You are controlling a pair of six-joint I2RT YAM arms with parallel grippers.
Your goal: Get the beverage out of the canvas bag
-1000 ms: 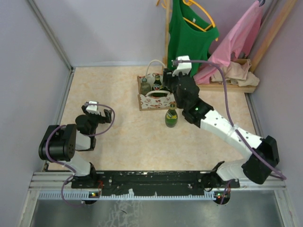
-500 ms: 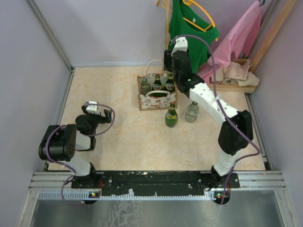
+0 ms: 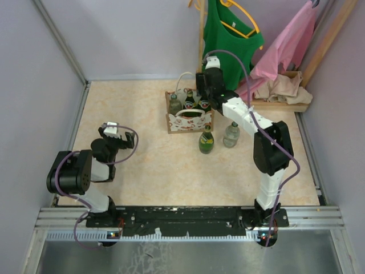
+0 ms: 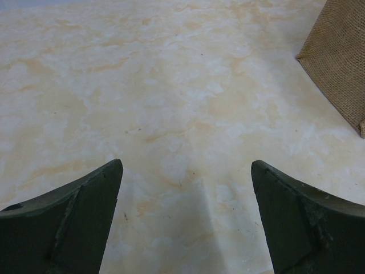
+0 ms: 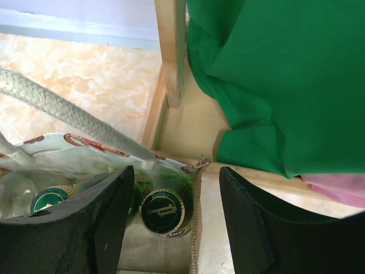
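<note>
The canvas bag [image 3: 186, 121] stands at the back middle of the table and holds three bottles [image 3: 189, 100]. My right gripper [image 3: 203, 96] hangs open over the bag's right end. In the right wrist view it [image 5: 175, 220] is empty, and its jaws stand either side of a green bottle's dark cap [image 5: 162, 211] just inside the bag's burlap edge [image 5: 197, 240]. A second cap [image 5: 48, 200] and a rope handle [image 5: 57, 108] show to the left. A green bottle [image 3: 206, 140] and a clear bottle [image 3: 231, 135] stand on the table outside the bag. My left gripper [image 3: 111, 134] is open and empty.
A green shirt [image 3: 231, 40] and pink cloth [image 3: 291, 45] hang on a wooden rack [image 5: 171, 51] right behind the bag. The left wrist view shows bare marbled table under my left gripper [image 4: 188, 217] and the bag's corner [image 4: 339, 63] at the far right.
My right arm has left the clear bottle standing beside the green one and swung back over the bag's right end. The left arm has not moved.
</note>
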